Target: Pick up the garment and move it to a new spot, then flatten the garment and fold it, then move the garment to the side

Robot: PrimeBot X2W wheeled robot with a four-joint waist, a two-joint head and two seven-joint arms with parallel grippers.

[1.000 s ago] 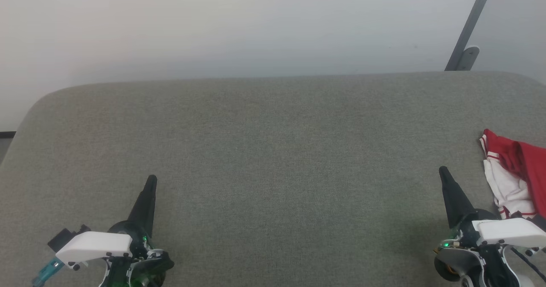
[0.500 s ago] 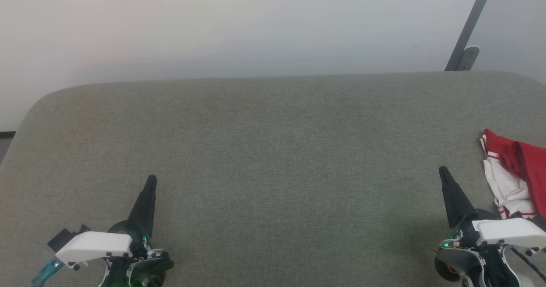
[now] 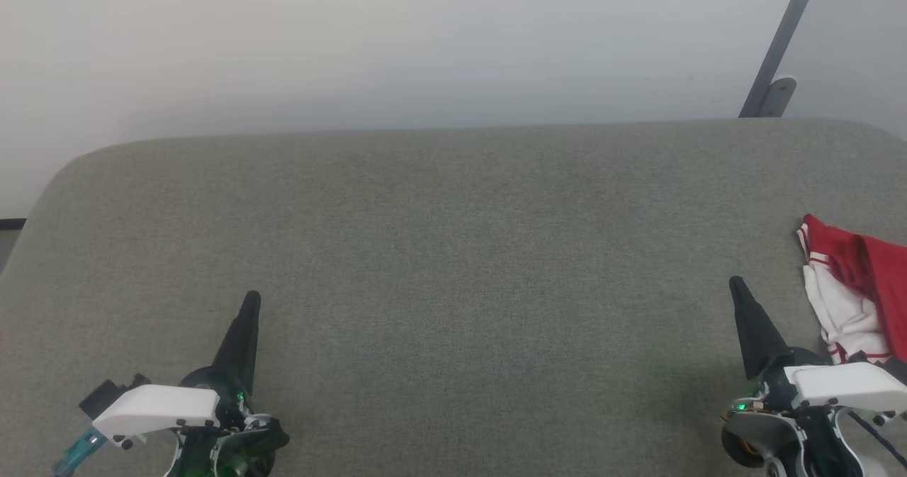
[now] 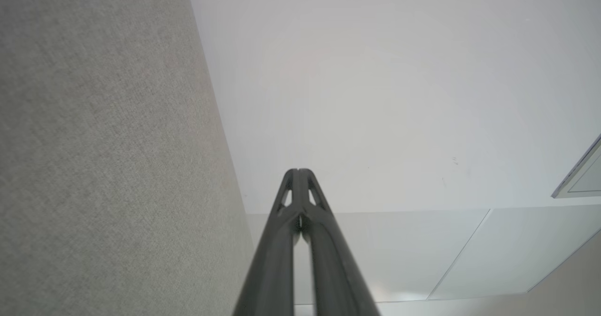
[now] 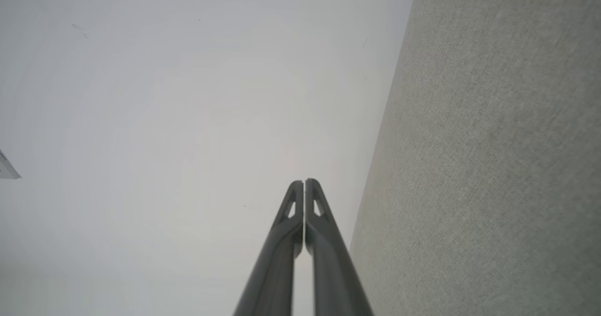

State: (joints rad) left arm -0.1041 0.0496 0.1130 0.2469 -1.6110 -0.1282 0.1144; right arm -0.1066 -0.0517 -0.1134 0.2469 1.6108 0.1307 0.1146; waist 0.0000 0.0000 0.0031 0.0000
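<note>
Head view: left gripper (image 3: pixel 251 300) and right gripper (image 3: pixel 736 283), fingers clenched and empty — the garment (image 3: pixel 843 307), bunched at the far right, might lift by one sleeve only.

Soft, even, bright light; faint shadows, no glare; wrist views slightly blurred.

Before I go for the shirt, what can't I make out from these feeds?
- The shirt, head view: the right edge cuts it off, so its full spread and any chest lettering can't be told.
- Its near end, head view: hidden behind the right gripper's white casing.
- The grey padded top, head view: near and right edges cut off by the frame.
</note>
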